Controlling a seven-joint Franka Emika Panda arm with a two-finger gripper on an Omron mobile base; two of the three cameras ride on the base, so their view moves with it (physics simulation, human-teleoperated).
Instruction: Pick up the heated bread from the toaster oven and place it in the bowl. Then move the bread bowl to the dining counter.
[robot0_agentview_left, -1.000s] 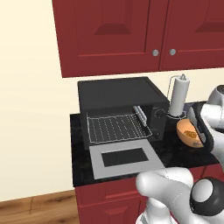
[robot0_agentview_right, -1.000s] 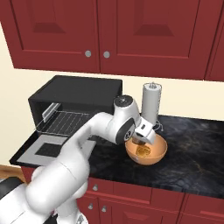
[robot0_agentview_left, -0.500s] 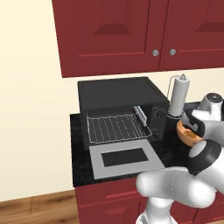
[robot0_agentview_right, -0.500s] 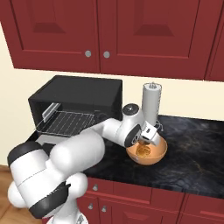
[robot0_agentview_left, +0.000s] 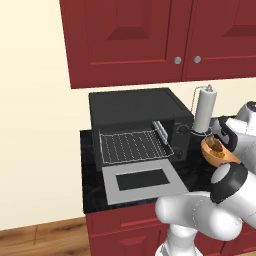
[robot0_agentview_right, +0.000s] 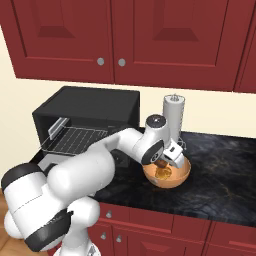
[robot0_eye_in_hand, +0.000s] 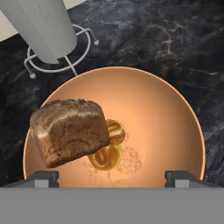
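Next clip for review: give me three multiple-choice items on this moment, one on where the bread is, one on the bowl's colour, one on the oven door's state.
1. Where is the heated bread?
A. on the oven rack
B. over the bowl
C. on the floor
2. What colour is the bowl?
A. orange-tan
B. blue
C. white
3. How is the toaster oven door?
A. shut
B. missing
C. dropped open

Key: 1 B, the hand view shows it above the bowl's inside, beyond the wide jaws and off to the left; 2 A, its rim and inside look orange-tan; 3 C, the grey door lies flat before the rack.
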